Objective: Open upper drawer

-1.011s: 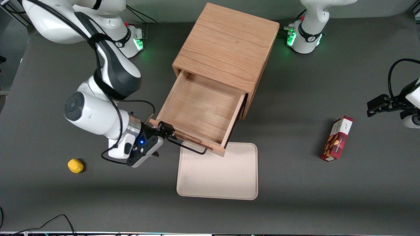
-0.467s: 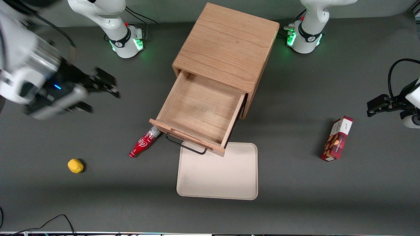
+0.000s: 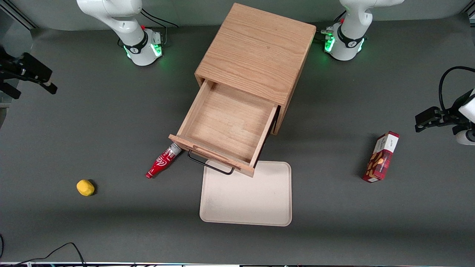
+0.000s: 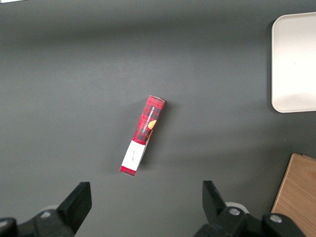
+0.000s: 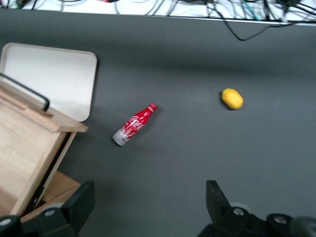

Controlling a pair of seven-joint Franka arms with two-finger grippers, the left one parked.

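Your upper drawer point(image 3: 226, 128) stands pulled well out of the cabinet point(image 3: 256, 52), task apparently complete, gripper point(image 3: 28, 76) open and empty, well apart toward the table's point(image 3: 92, 118) working-arm end.

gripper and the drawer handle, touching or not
Apart. Front view shows the gripper high toward the working arm's end, with bare table between it and the upper drawer's handle.

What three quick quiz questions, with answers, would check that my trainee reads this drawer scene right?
1. True or false: the upper drawer is pulled out.
2. What lies on its side beside the drawer's front corner?
3. Is the gripper (a) on the black handle, (b) far off toward the working arm's end of the table, or (c) over the tray?

Key: 1 true; 2 the red bottle; 3 b, with its fingers open and empty.
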